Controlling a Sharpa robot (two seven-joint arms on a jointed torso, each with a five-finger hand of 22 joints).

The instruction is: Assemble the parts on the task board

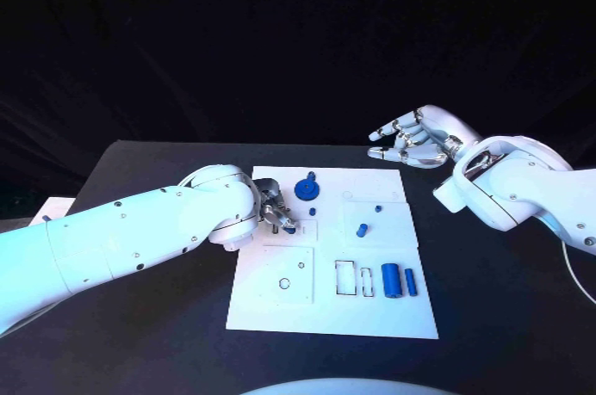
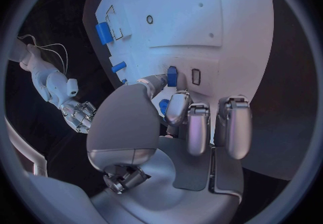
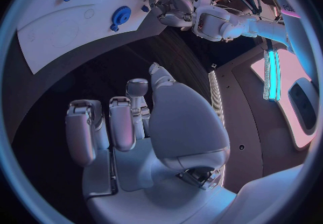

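Task board [image 1: 333, 313]: white plate, centre of the head view, lying flat on the black worktop [image 1: 149, 343]. We list on it a blue gear [image 1: 307, 189] near the top edge, two small blue pegs [image 1: 362, 231] mid-board, and two blue cylinders [image 1: 391, 280] at lower right. Left robot hand [image 1: 276, 207], left-centre over the board's left edge, pinches a small blue part [image 2: 172, 76] between thumb and finger. Right robot hand [image 1: 416, 138], upper right, is raised clear of the board, fingers curled inward, holding nothing.
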